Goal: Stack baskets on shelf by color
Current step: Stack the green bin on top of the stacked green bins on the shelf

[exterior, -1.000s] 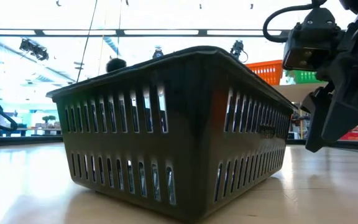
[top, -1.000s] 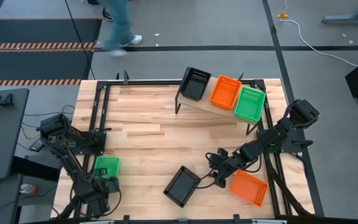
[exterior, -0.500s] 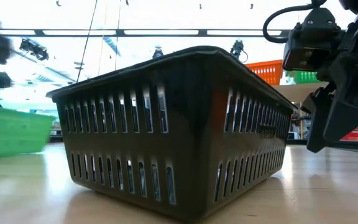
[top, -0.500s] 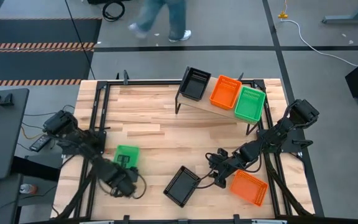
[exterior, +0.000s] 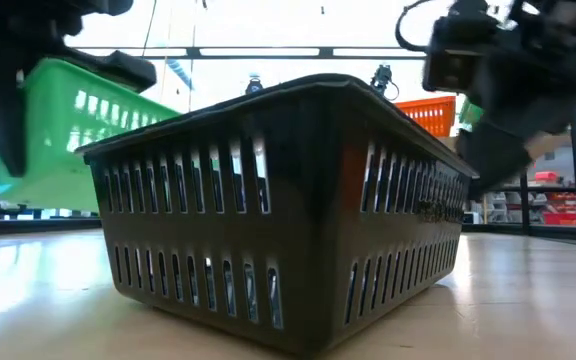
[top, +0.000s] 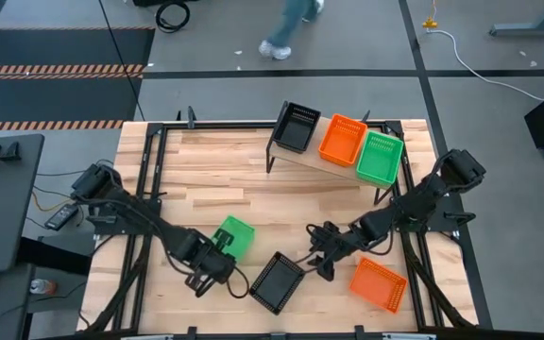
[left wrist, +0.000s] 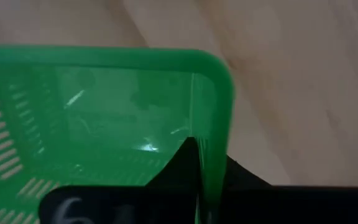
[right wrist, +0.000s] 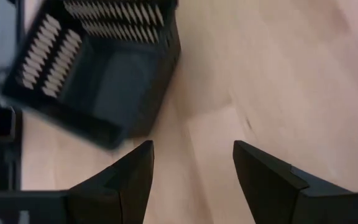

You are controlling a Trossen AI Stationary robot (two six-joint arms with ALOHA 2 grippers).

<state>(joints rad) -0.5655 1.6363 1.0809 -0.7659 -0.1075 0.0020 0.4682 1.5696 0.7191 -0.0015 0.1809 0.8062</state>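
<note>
Green mesh basket (top: 233, 235), light and stiff, is hanging lower centre as your left gripper (top: 217, 257) is pinching its rim; right gripper (top: 321, 255) is gaping.

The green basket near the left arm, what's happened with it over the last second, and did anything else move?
The left gripper, shut on the green basket, has carried it from the table's front left corner toward the middle, lifted and tilted. The open right gripper has edged toward the black basket. That basket, the orange basket and the three on the shelf stayed put.
</note>
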